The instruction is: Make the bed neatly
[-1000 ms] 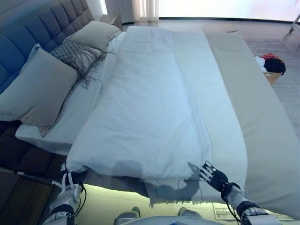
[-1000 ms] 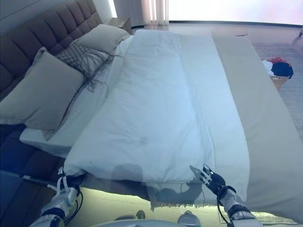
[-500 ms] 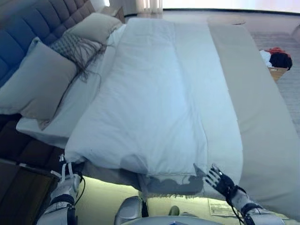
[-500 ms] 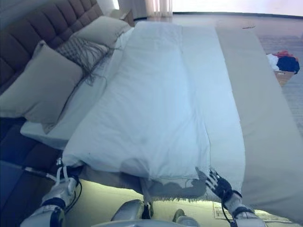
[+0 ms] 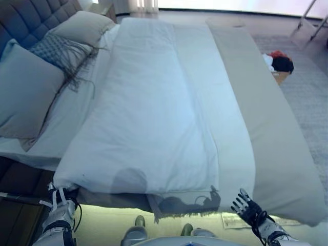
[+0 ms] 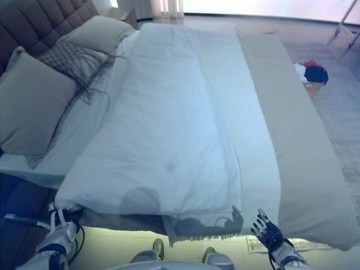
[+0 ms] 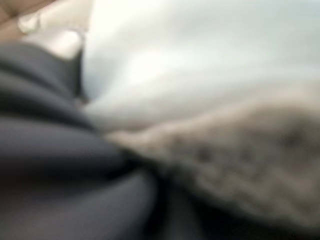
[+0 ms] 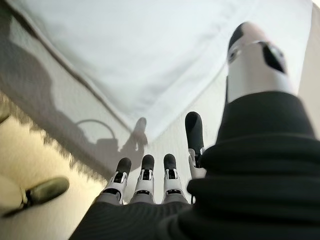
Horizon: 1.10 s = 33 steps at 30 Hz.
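A white duvet (image 5: 154, 113) lies folded lengthwise along the middle of the bed, over a white sheet (image 5: 233, 138). A beige blanket (image 5: 266, 128) covers the bed's right side. A grey fringed throw (image 5: 174, 205) peeks out under the duvet's near edge. My left hand (image 5: 59, 212) sits at the duvet's near left corner; the left wrist view shows my dark thumb beside blurred white and grey cloth. My right hand (image 5: 248, 209) hovers off the bed's near edge, fingers (image 8: 145, 175) straight and spread, holding nothing.
Pillows lie at the bed's left end: a large grey one (image 5: 20, 97), a fringed one (image 5: 56, 48) and a beige one (image 5: 84, 25) against the tufted headboard (image 5: 23, 20). A basket of clothes (image 5: 277, 64) stands on the rug at right. A paper (image 5: 230, 220) lies on the floor.
The camera has shifted. My right hand has drawn back from the duvet's near edge to just off the bed's edge. The left hand stays at the near left corner.
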Motion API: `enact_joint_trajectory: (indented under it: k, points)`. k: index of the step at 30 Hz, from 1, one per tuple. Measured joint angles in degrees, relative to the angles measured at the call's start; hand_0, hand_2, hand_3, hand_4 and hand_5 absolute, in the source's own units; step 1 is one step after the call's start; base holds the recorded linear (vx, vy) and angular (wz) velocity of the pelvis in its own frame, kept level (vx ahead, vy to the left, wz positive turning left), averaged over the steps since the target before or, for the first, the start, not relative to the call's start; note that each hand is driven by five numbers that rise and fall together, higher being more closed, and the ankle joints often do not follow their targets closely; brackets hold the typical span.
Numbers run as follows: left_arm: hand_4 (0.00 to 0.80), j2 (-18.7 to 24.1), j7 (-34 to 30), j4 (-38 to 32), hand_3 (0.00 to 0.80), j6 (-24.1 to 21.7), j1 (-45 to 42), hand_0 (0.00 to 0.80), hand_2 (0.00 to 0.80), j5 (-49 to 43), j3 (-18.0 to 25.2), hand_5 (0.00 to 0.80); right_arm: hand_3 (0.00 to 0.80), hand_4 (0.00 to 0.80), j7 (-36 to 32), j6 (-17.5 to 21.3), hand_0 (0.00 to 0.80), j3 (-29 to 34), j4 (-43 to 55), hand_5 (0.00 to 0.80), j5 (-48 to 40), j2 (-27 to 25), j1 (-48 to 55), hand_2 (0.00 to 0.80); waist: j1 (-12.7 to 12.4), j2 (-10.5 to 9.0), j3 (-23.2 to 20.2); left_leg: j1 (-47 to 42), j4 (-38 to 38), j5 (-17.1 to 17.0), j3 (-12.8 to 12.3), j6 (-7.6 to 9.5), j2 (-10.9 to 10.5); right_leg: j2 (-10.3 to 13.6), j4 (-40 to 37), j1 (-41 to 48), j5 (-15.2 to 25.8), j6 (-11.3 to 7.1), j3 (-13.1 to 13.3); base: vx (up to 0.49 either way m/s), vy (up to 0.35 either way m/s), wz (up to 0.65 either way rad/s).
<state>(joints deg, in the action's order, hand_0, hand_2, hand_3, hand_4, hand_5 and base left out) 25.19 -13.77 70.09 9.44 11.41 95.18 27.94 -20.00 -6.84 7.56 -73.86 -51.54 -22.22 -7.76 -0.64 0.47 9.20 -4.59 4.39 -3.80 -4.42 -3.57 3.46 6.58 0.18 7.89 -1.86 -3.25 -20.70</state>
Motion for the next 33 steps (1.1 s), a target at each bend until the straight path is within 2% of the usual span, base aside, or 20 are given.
enact_joint_trajectory:
  k: [5, 24, 25, 26, 33]
  points:
    - [0.800, 0.00, 1.02, -0.05, 0.800, 0.11, 0.01, 0.800, 0.800, 0.03, -0.21, 0.800, 0.000, 0.000, -0.69, -0.14, 0.000, -0.26, 1.40, 0.000, 0.01, 1.68, -0.03, 0.000, -0.17, -0.44, -0.49, -0.73, 0.48, -0.20, 0.11, 0.64, -0.86, 0.65, -0.25, 0.67, -0.08, -0.86, 0.13, 0.004, 0.080, 0.03]
    - [0.800, -1.66, 5.33, -3.84, 0.800, -1.82, -0.86, 0.800, 0.800, 0.07, -0.28, 0.800, 0.000, 0.000, 0.52, -1.03, 0.000, -0.07, 1.91, 0.000, -0.94, 1.41, -0.88, 0.000, -0.49, -0.63, -0.63, -0.83, 0.04, -0.01, 0.24, 0.37, -0.43, 0.17, -0.46, 1.17, -0.17, -0.66, 0.31, -0.025, 0.049, 0.00]
    - [0.336, -1.83, 5.33, -3.99, 0.336, -1.82, -0.94, 0.336, 0.336, -0.03, -0.36, 0.336, 0.000, 0.000, 0.56, -1.03, 0.000, -0.10, 2.05, 0.000, -0.96, 1.41, -0.88, 0.000, -0.51, -0.63, -0.63, -0.83, 0.03, -0.01, 0.24, 0.37, -0.43, 0.17, -0.46, 1.18, -0.17, -0.66, 0.30, 0.000, 0.000, 0.00]
    - [0.000, -2.02, 5.33, -4.39, 0.000, -1.82, -1.13, 0.000, 0.000, -0.17, -0.60, 0.000, 0.000, 0.000, 0.60, -1.04, 0.000, -0.11, 2.28, 0.000, -0.99, 1.41, -0.87, 0.000, -0.51, -0.63, -0.63, -0.84, 0.02, -0.01, 0.24, 0.37, -0.42, 0.16, -0.46, 1.19, -0.17, -0.66, 0.30, 0.000, 0.000, 0.00]
    - [0.000, -4.29, 5.30, -9.19, 0.000, -0.95, -5.01, 0.000, 0.000, -6.56, -4.27, 0.000, 0.000, 0.000, 1.10, -1.03, 0.000, -0.09, 3.83, 0.000, -1.47, 1.57, 1.03, 0.000, -2.42, -0.08, -1.46, -0.79, 0.20, 0.00, 1.38, 0.35, -0.70, 0.15, -1.19, 2.04, -0.15, -0.75, 0.25, -0.022, -0.032, 0.09]
